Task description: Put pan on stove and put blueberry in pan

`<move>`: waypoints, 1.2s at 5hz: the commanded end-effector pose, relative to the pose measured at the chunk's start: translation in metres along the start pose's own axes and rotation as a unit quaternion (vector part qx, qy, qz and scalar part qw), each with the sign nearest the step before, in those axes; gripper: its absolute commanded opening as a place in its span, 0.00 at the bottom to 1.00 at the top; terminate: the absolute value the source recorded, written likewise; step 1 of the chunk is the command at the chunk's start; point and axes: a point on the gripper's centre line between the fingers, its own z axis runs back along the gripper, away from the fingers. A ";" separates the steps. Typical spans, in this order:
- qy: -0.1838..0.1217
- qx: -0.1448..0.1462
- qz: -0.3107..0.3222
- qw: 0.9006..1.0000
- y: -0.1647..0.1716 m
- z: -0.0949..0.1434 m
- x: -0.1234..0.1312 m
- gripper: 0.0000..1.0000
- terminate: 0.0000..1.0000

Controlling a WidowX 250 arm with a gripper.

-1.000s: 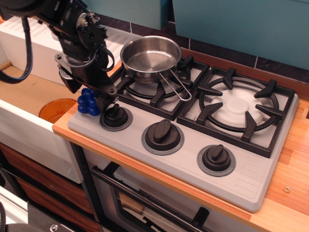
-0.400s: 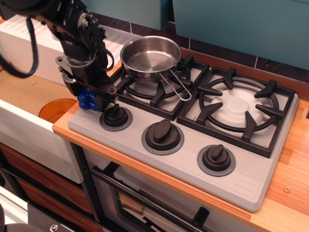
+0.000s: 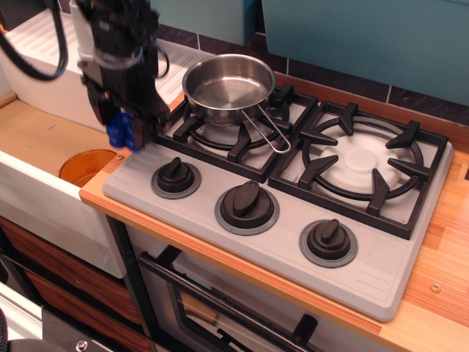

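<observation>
The shiny steel pan (image 3: 229,86) sits on the left burner grate of the grey stove (image 3: 381,271), its wire handle pointing toward the front right. My gripper (image 3: 124,132) hangs over the stove's left edge, to the left of the pan, and is shut on the blueberry (image 3: 120,134), a dark-blue cluster held between the fingers and lifted clear of the cooktop. Part of the blueberry is hidden by the fingers.
Three black knobs (image 3: 248,204) line the stove's front. The right burner grate (image 3: 363,165) is bare. A white sink (image 3: 37,187) with an orange bowl lies to the left. A wooden counter (image 3: 440,293) surrounds the stove; a teal wall stands behind.
The gripper has risen and moved slightly left, lifting the blueberry off the stove's front-left corner beside the left knob. The pan has not moved.
</observation>
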 end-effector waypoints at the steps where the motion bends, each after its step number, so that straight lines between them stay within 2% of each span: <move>1: -0.008 0.040 -0.006 0.999 0.016 0.070 0.041 0.00 0.00; 2: -0.009 0.040 -0.010 0.999 0.010 0.083 0.062 0.00 0.00; 3: -0.016 0.032 -0.011 0.999 -0.002 0.083 0.080 0.00 0.00; 6: -0.027 -0.003 -0.013 1.000 -0.040 0.059 0.111 0.00 0.00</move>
